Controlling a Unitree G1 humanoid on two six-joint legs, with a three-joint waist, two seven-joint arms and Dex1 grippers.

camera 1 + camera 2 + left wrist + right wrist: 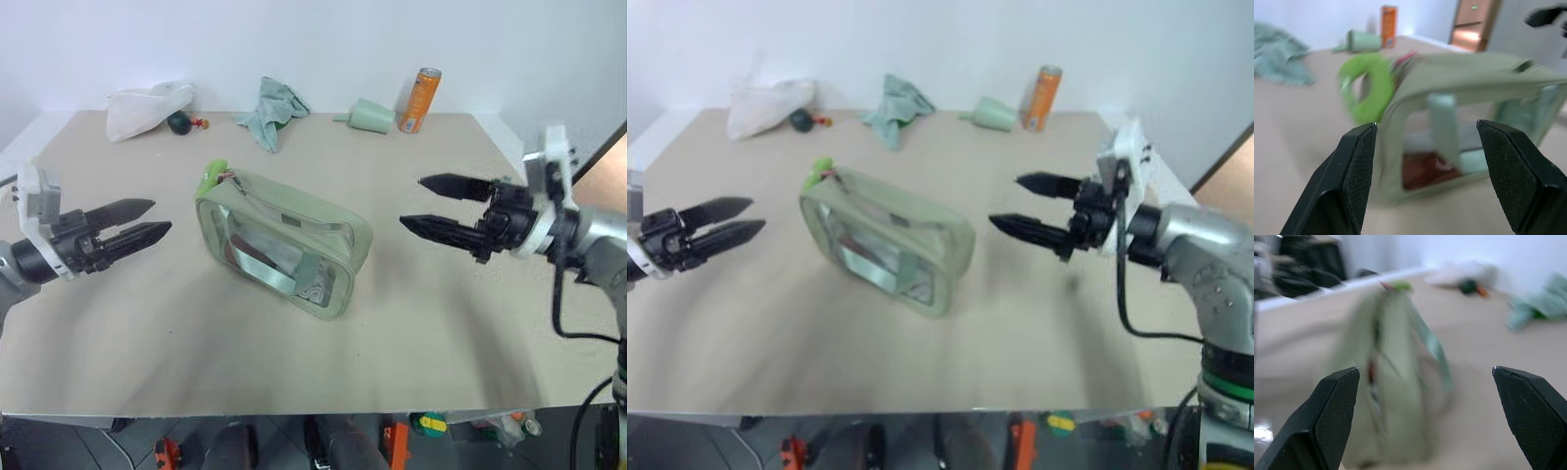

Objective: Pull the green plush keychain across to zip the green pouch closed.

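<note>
The green pouch (284, 243) stands on its long edge in the middle of the table, its clear front panel facing me. The green plush keychain (212, 176), a fuzzy lime ring, hangs at the pouch's far left top corner; the left wrist view shows this keychain (1365, 93) beside the pouch's end. My left gripper (147, 221) hovers open to the left of the pouch, pointing at it, nothing between its fingers. On the pouch's right, apart from it, my right gripper (419, 203) also stands open and empty, aimed at the pouch (1396, 382).
Along the table's far edge lie a white bag (145, 106), a dark green ball with a red tip (180, 122), a teal cloth (271, 110), a pale green cone cup (371, 116) and an orange can (420, 99). Bare tabletop surrounds the pouch.
</note>
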